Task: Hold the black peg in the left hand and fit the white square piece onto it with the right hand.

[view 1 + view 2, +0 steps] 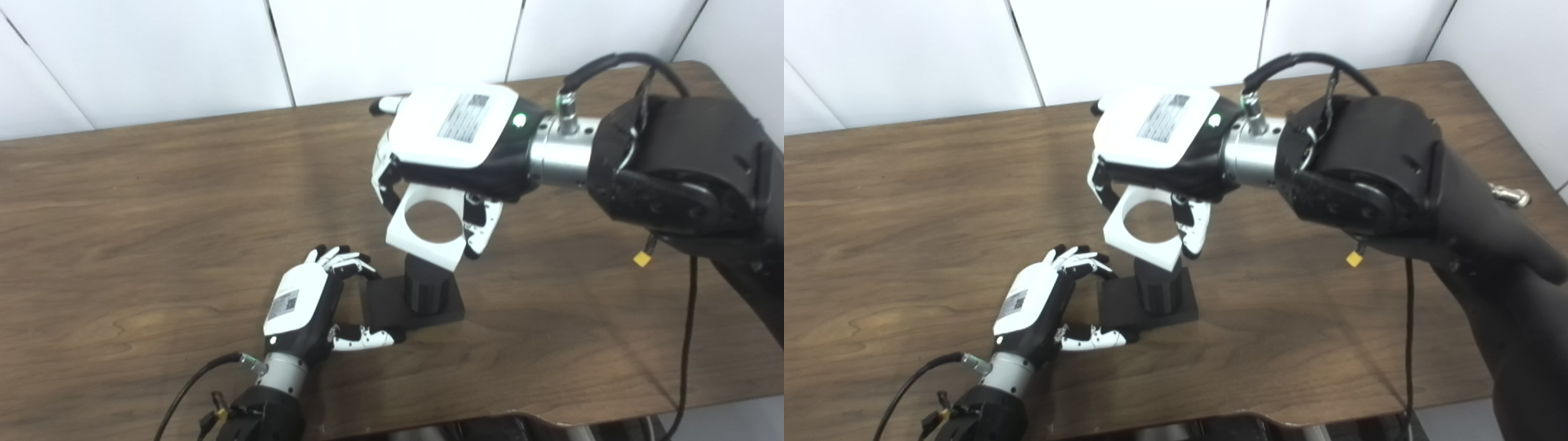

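Left hand (306, 300) grips black peg (424, 288) base; right hand (450, 141), holding white square piece (429, 229) at peg's twelve o'clock, has yet to seat it.

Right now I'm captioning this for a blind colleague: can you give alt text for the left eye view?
The right hand holds a white square piece with a round hole, tilted, just above a black peg. The left hand grips the peg's flat black base on a brown wooden table.

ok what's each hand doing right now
Left hand: around the black peg base.
Right hand: shut on the white piece, above the peg.
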`<action>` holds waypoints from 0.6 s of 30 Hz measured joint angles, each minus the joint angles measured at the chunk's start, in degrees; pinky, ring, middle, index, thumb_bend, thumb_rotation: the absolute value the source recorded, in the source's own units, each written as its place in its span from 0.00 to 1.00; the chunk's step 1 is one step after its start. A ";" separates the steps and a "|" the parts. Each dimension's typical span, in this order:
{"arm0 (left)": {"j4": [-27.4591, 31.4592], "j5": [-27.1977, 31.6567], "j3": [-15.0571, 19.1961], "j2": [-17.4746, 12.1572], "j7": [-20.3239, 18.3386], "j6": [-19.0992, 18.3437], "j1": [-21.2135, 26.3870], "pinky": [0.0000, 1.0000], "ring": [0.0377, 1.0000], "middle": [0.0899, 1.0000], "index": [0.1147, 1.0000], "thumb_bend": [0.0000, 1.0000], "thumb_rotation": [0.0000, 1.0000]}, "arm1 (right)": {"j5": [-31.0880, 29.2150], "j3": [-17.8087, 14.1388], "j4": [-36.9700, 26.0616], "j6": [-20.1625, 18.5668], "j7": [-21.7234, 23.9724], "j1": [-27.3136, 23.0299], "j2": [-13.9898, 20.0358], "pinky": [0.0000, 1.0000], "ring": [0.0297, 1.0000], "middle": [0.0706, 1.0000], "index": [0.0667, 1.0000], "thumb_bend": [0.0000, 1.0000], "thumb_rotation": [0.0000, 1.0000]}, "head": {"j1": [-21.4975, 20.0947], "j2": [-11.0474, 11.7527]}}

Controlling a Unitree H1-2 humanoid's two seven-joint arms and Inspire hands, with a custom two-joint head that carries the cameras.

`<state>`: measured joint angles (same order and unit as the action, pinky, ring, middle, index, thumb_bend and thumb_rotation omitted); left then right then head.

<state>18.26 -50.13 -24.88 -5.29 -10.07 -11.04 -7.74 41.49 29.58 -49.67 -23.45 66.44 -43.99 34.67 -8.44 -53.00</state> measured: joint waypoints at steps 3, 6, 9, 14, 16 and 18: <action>0.10 -0.02 -0.09 0.00 -0.07 -0.20 0.03 1.00 0.90 0.80 0.42 0.51 0.05 | 0.48 0.05 1.70 0.00 0.00 1.81 -0.37 0.98 0.80 0.72 0.45 0.52 0.13 | 0.09 -0.09; 0.11 -0.02 -0.10 -0.01 -0.06 -0.31 0.03 1.00 0.90 0.80 0.42 0.51 0.05 | 0.81 0.73 2.87 0.01 -0.01 3.38 -0.76 0.99 0.81 0.73 0.45 0.52 0.14 | 0.09 -0.09; 0.22 -0.11 -0.26 0.00 -0.07 -0.57 0.05 1.00 0.90 0.79 0.42 0.51 0.05 | 1.30 1.05 3.84 0.01 -0.01 4.35 -1.43 1.00 0.82 0.73 0.45 0.52 0.14 | 0.18 -0.18; 0.29 -0.14 -0.36 0.02 -0.06 -0.66 0.10 1.00 0.90 0.79 0.42 0.51 0.05 | 2.34 1.15 3.88 0.02 -0.04 6.12 -2.46 1.00 0.82 0.73 0.45 0.52 0.13 | 0.18 -0.18; 0.29 -0.14 -0.39 0.01 -0.06 -0.65 0.11 1.00 0.90 0.79 0.42 0.51 0.05 | 2.67 1.13 3.94 0.02 -0.04 7.01 -2.95 1.00 0.83 0.74 0.45 0.52 0.13 | 0.18 -0.18; 0.31 -0.14 -0.39 0.00 -0.06 -0.66 0.11 1.00 0.90 0.79 0.42 0.51 0.05 | 2.84 1.14 4.10 0.02 -0.04 7.62 -3.54 1.00 0.84 0.74 0.45 0.52 0.13 | 0.18 -0.18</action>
<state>18.57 -50.27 -25.26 -5.29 -10.13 -11.69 -7.63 44.32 30.72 -45.57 -23.43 66.39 -36.37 31.12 -8.26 -53.17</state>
